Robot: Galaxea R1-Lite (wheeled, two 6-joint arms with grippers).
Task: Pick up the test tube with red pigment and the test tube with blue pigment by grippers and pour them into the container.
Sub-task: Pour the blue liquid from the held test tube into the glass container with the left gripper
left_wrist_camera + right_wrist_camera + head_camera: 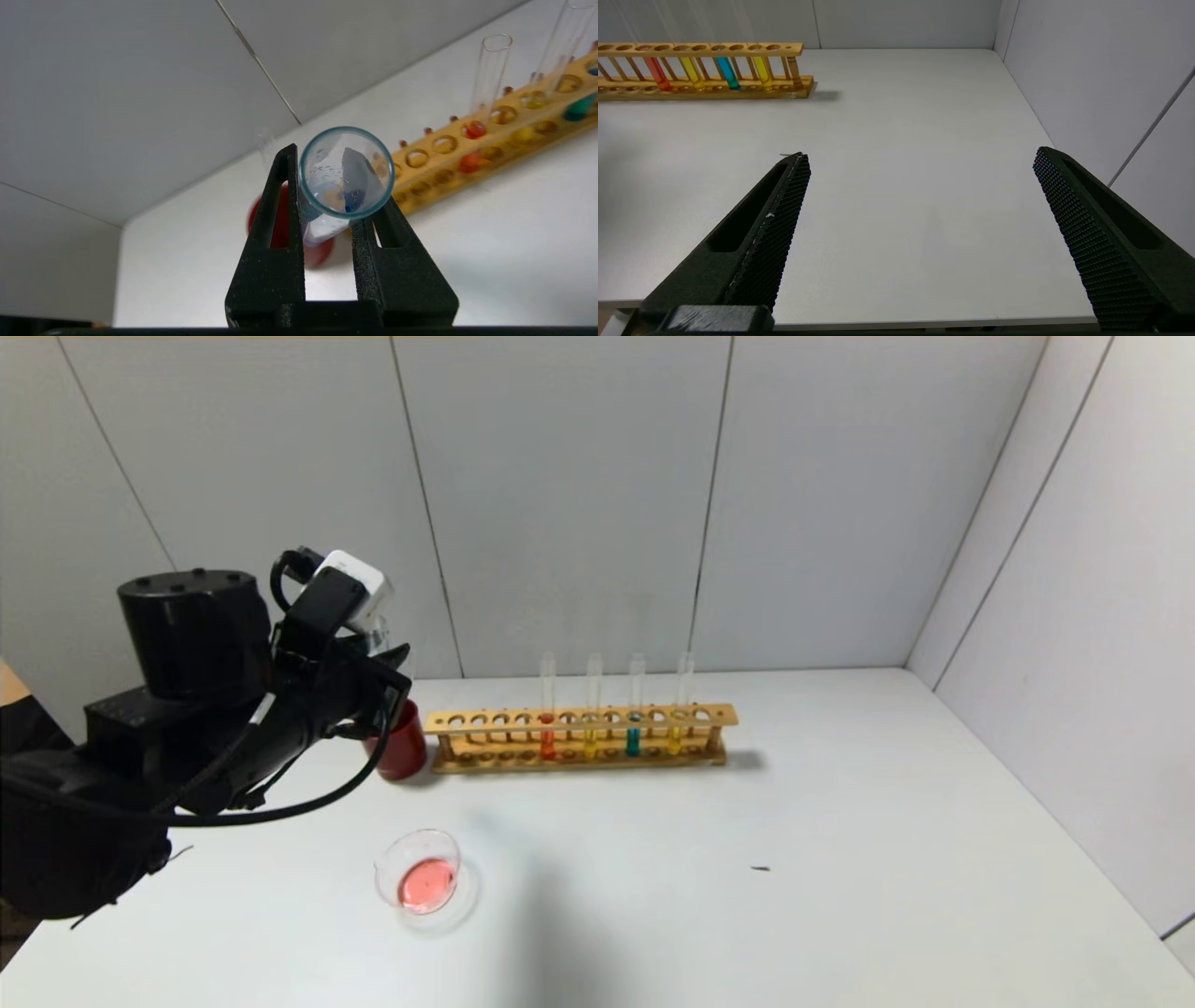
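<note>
Left claw (327,205): clamped on a clear tube (345,172), held above the red cup (403,747). Right claw (920,186): spread wide over bare worktop (901,140). Container (422,877): holds pink-red liquid. Rack (579,739): red-pigment tube (547,719), blue-pigment tube (635,714). Only the left wrist view shows the held tube's open mouth.

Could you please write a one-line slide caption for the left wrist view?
Left gripper clamps a clear test tube, mouth toward the camera, above the red cup beside the wooden rack.
</note>
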